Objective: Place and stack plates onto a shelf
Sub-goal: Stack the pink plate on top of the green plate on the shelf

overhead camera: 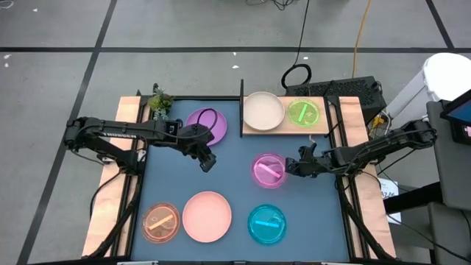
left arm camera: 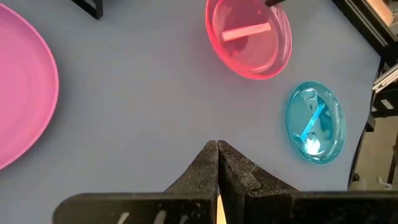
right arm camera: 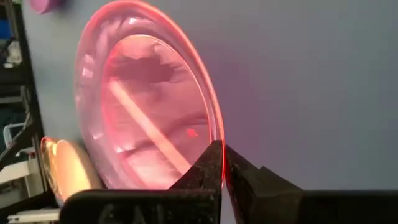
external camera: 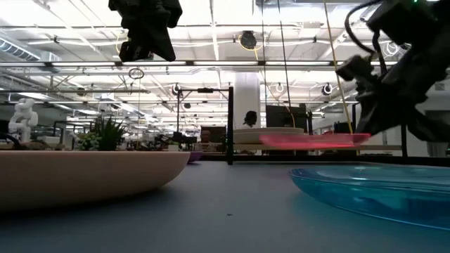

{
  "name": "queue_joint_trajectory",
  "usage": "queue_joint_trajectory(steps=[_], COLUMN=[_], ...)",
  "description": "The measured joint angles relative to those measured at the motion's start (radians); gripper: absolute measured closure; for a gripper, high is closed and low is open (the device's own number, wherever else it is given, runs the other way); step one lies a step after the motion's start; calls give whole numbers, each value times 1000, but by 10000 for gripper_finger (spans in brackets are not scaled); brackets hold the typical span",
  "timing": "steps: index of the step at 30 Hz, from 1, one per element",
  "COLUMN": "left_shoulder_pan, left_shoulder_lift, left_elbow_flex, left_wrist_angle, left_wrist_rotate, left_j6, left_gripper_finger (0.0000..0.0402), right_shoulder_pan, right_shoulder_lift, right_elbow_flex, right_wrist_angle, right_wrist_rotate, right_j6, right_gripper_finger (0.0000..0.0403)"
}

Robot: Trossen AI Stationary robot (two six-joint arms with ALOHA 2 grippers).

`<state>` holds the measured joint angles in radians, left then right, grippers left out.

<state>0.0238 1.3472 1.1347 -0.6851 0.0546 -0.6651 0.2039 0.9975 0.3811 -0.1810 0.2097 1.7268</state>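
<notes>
My right gripper (overhead camera: 292, 168) is shut on the translucent magenta dish (overhead camera: 268, 169), right of the mat's middle; the low view shows the dish (external camera: 313, 140) in the air. My left gripper (overhead camera: 207, 160) hovers shut over the mat, near the purple plate (overhead camera: 206, 124), holding nothing. The wooden shelf (overhead camera: 324, 126) lies at the far edge, its black upright panel (overhead camera: 241, 107) at its left end. A cream plate (overhead camera: 263, 110) and a green dish (overhead camera: 303, 112) rest on it. The pink plate (overhead camera: 207, 216), orange dish (overhead camera: 160, 222) and cyan dish (overhead camera: 266, 224) lie near the mat's near edge. My right gripper pinches the magenta dish by its rim (right arm camera: 217, 134), on the side toward the table's right edge. The fingers (right arm camera: 205, 168) come at it slanting down from the right. The dish is lifted clear of the mat and sits roughly level in the hold (external camera: 313, 140).
A dark blue mat (overhead camera: 228, 169) covers the table. A small green plant (overhead camera: 159, 101) stands at its far left corner. Cables and a dark device (overhead camera: 346, 88) lie behind the shelf. Open mat lies between the two grippers.
</notes>
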Motion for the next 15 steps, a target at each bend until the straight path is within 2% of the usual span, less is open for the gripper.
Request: queue_joint_trajectory(steps=[10, 15], left_shoulder_pan=[0, 2], left_shoulder_lift=[-1, -33], left_elbow_flex=[0, -1], left_wrist_angle=[-1, 0], left_wrist_rotate=[0, -1], left_j6=[-31, -84], left_gripper_finger=[398, 398], right_shoulder_pan=[0, 1], right_shoulder_lift=[-6, -6], right_elbow_flex=[139, 200], right_wrist_angle=[-34, -37], right_wrist_rotate=[8, 54], right_j6=[-91, -96], right_gripper_finger=[403, 403])
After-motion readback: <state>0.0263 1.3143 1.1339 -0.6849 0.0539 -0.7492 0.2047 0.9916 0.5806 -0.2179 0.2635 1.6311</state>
